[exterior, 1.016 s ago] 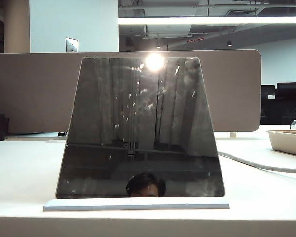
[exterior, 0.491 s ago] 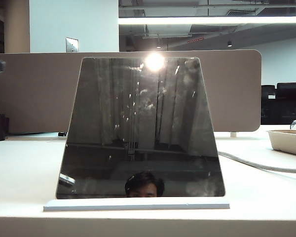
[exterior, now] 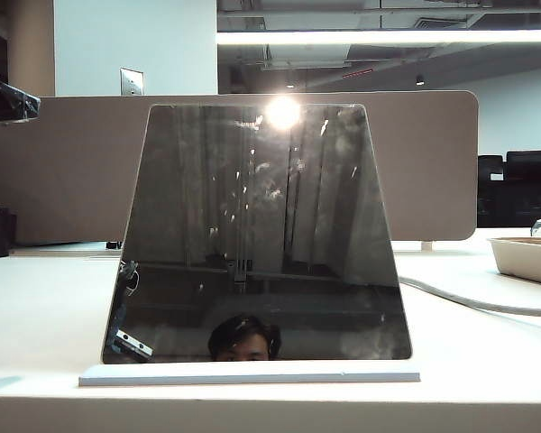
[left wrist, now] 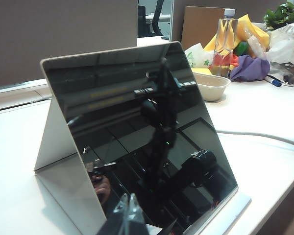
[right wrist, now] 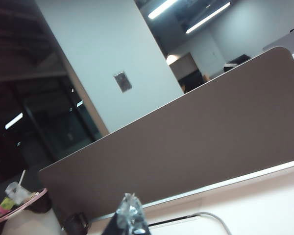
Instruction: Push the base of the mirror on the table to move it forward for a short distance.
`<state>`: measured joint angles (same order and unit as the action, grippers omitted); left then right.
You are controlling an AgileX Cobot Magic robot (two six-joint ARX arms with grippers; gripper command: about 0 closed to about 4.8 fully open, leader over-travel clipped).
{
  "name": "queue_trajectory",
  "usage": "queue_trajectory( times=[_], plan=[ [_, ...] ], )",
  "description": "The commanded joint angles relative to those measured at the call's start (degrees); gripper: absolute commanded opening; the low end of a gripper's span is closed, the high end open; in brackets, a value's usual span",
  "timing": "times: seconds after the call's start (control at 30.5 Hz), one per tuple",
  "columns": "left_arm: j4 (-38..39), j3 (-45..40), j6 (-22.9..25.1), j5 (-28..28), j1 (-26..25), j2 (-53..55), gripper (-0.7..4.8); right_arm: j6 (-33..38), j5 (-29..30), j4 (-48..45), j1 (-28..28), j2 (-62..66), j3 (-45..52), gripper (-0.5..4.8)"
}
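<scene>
The mirror [exterior: 257, 234] stands upright in the middle of the table [exterior: 36, 307], a dark smudged trapezoid tilted back. Its pale flat base [exterior: 249, 374] lies along the table's front edge. In the left wrist view the mirror [left wrist: 137, 132] fills much of the frame, and the base [left wrist: 232, 208] shows as a pale strip along its lower edge. My left gripper [left wrist: 130, 211] is shut, its clear fingertips together in the air off to the left of the mirror, well above the table. My right gripper [right wrist: 130, 208] is also shut and points at the beige divider, with the mirror out of its view.
A wide beige divider [exterior: 63, 162] stands behind the mirror. A grey cable [exterior: 469, 302] and a white tray [exterior: 527, 257] lie at the right. A dark arm part [exterior: 4, 97] juts in at the left edge. A bowl [left wrist: 210, 85], a bottle and bags crowd the far side.
A dark part of the left arm has entered at the exterior view's left edge, and the gripper's reflection has grown in the mirror's lower left. The mirror has not moved.
</scene>
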<state>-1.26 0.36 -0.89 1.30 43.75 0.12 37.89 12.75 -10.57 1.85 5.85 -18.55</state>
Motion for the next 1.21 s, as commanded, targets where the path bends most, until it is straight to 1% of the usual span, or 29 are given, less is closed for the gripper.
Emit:
queue_trajectory(
  times=[0.03, 0.13, 0.23, 0.33, 0.39, 0.46, 0.52, 0.59, 0.69, 0.72, 0.82, 0.92, 1.02, 1.11, 1.21],
  plan=[
    [-0.55, 0.04, 0.26, -0.04, 0.00, 0.02, -0.01, -0.92, 12.57, 6.43, 0.02, 9.16, -8.00, -0.02],
    [-0.52, 0.04, 0.24, -0.04, 0.02, 0.02, -0.01, -0.90, 26.62, 7.82, 0.11, 18.73, -14.16, -0.02],
    [-0.55, 0.04, 0.24, -0.04, 0.00, 0.02, -0.01, -0.92, 36.17, 8.04, 0.13, 26.49, -18.32, -0.03],
    [-0.52, 0.04, 0.24, -0.02, 0.00, 0.02, -0.01, -2.91, 41.70, 9.25, 0.63, 31.54, -20.15, -0.03],
    [-0.52, 0.04, 0.24, -0.02, 0.00, 0.02, -0.01, -4.92, 42.88, 10.86, 2.62, 33.42, -20.33, -0.03],
    [-0.55, 0.04, 0.24, -0.04, 0.00, 0.02, -0.01, -6.67, 42.23, 12.52, 6.51, 34.62, -20.31, -0.03],
    [-0.52, 0.04, 0.24, -0.04, 0.00, 0.02, -0.01, -9.49, 40.00, 14.10, 11.69, 35.10, -20.31, -0.03],
    [-0.55, 0.04, 0.24, -0.04, 0.00, 0.02, -0.01, -12.50, 34.27, 16.35, 18.14, 35.12, -20.31, -0.03],
    [-0.50, 0.04, 0.24, -0.04, 0.00, 0.02, -0.01, -15.74, 22.49, 20.61, 28.04, 35.21, -20.31, -0.03],
    [-0.57, 0.04, 0.24, -0.04, 0.00, 0.02, -0.01, -16.28, 17.70, 22.53, 31.69, 35.58, -20.31, -0.03],
    [-0.55, 0.04, 0.24, -0.04, 0.00, 0.02, -0.01, -17.66, 10.23, 27.17, 40.04, 38.18, -20.28, -0.03],
    [-0.50, 0.04, 0.24, -0.04, 0.00, 0.02, -0.01, -17.64, 7.69, 29.51, 46.12, 42.51, -20.28, -0.03],
    [-0.52, 0.04, 0.24, -0.02, 0.00, 0.02, -0.01, -17.59, 6.56, 29.38, 50.29, 47.63, -20.28, -0.03],
    [-0.52, 0.04, 0.24, -0.04, 0.00, 0.02, -0.01, -17.59, 3.98, 29.35, 52.89, 52.43, -20.31, -0.03],
    [-0.55, 0.04, 0.24, -0.04, 0.00, 0.02, -0.01, -17.42, 3.93, 29.38, 53.68, 56.92, -20.31, -0.03]
  ],
)
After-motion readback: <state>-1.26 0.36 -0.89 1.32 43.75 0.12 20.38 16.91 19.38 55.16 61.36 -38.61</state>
